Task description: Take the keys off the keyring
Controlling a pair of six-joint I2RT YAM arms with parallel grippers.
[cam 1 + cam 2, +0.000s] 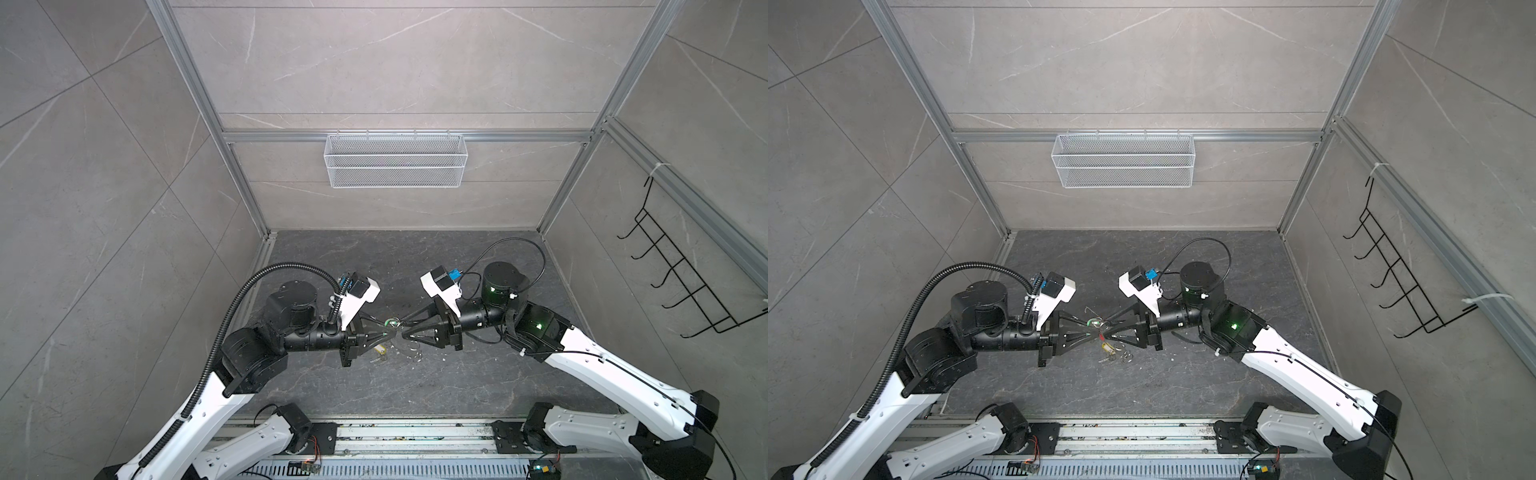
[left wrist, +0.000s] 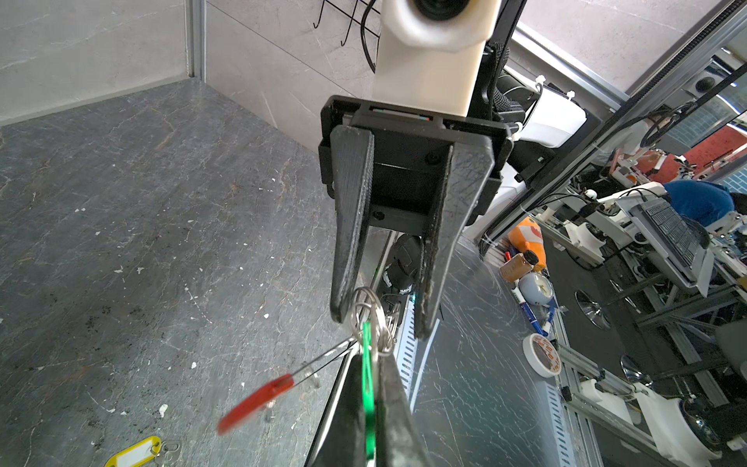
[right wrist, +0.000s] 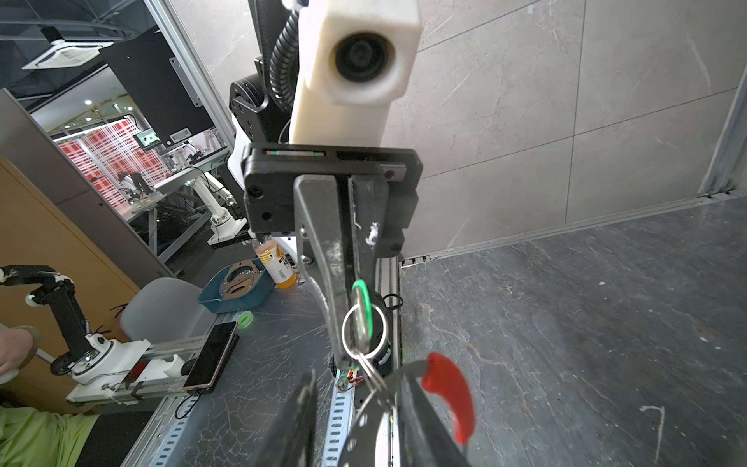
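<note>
Mid-air over the middle of the dark stone floor [image 1: 415, 266] we see two grippers tip to tip, one per arm. On the left gripper [image 3: 349, 343] the jaws are fully closed, pinching the green tag [image 2: 368, 404] edge-on. On the right gripper [image 2: 382, 323] the jaws are partly apart with a clear gap, and we see nothing clamped across them. We find the keyring [image 3: 446, 388] off the floor, hanging where the two grippers meet. It is one wire hoop with one red sleeve [image 2: 258, 398], blurred in the left wrist view. The sleeve sits just beside one right finger; we cannot tell whether the hoop loops round that finger. The silver split rings [image 3: 344, 335] sit between the green tag and the hoop, against one right fingertip. We count at least two; overlap hides any more. We count two tags in total. The key on the green one we cannot make out. The yellow tag [image 2: 131, 453] lies flat on the floor below the grippers, apart from the hoop, with one silver key [image 2: 169, 449] touching it. Some small loose bits [image 1: 1125, 354] lie near it, too small to identify. One white mesh basket [image 1: 395, 166] hangs on the back wall.
</note>
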